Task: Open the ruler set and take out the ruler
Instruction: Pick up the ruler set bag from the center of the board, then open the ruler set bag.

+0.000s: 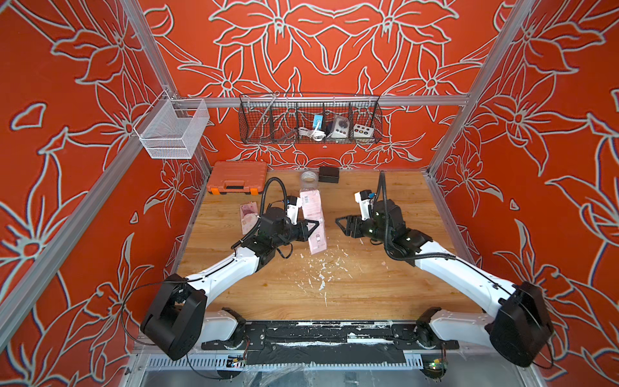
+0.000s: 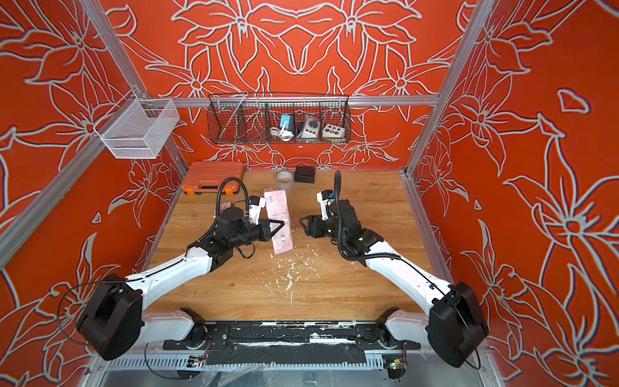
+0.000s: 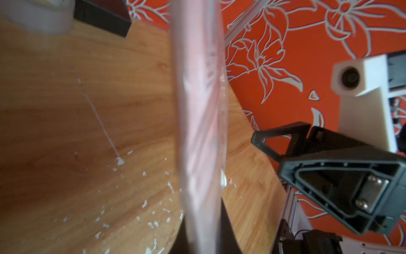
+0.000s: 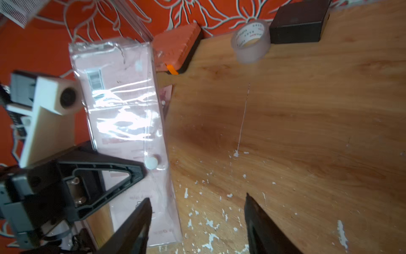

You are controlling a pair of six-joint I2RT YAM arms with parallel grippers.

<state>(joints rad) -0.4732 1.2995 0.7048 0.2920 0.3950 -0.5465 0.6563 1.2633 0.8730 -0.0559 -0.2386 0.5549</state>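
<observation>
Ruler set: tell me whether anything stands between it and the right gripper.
Nothing visible does. The open right gripper faces the ruler set across a bare gap above the table. The left gripper is shut on the set's middle, reaching in from the opposite side.

Left arm [image 1: 221, 273], right arm [image 1: 465, 276]: white shells, black joints, black corrugated cables [image 1: 432, 257]. Right gripper [image 1: 341, 227]: black triangular frame, two steel screws [image 3: 373, 191].

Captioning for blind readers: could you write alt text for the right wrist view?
The left claw pinches a pink ruler set in its clear plastic sleeve, holding it up over the wooden table. The right claw stands open in the foreground, gripping nothing. Behind them sit a tape roll, a black box and an orange case.
</observation>
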